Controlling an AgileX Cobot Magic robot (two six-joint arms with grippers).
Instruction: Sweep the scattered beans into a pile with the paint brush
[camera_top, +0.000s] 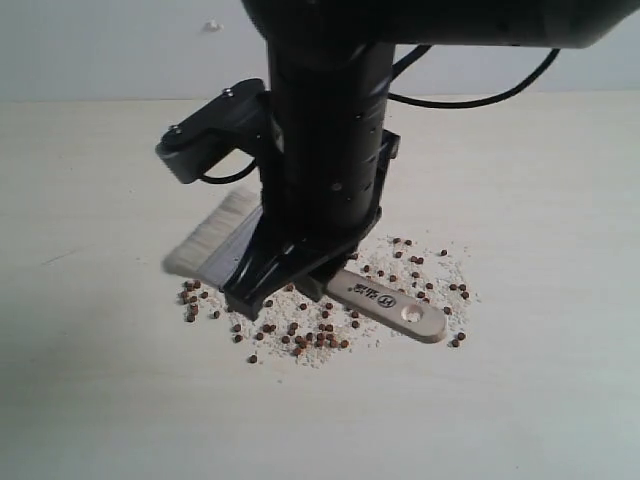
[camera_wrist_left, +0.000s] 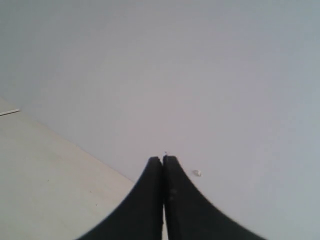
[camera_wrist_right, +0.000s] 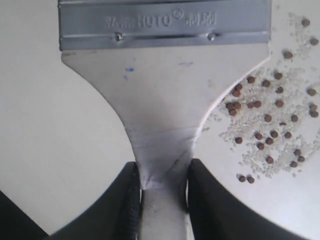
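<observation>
The paint brush (camera_top: 385, 298) is held well above the table, its pale bristles (camera_top: 213, 237) toward the left and its wooden handle end with the hole toward the right. My right gripper (camera_top: 285, 280) is shut on the narrow neck of the handle (camera_wrist_right: 165, 90), just behind the silver ferrule (camera_wrist_right: 165, 22); its fingers (camera_wrist_right: 131, 195) press both sides. The beans (camera_top: 310, 335), mixed with white grains, lie in a loose band under and around the brush, with more (camera_top: 415, 265) behind the handle and beside the brush (camera_wrist_right: 270, 120). My left gripper (camera_wrist_left: 163, 160) is shut on nothing, away from the beans.
The pale wooden table (camera_top: 100, 400) meets a plain wall at the back edge (camera_top: 100, 100). A black cable (camera_top: 470, 100) loops off the right arm. A small white speck (camera_wrist_left: 197, 173) sits on the wall.
</observation>
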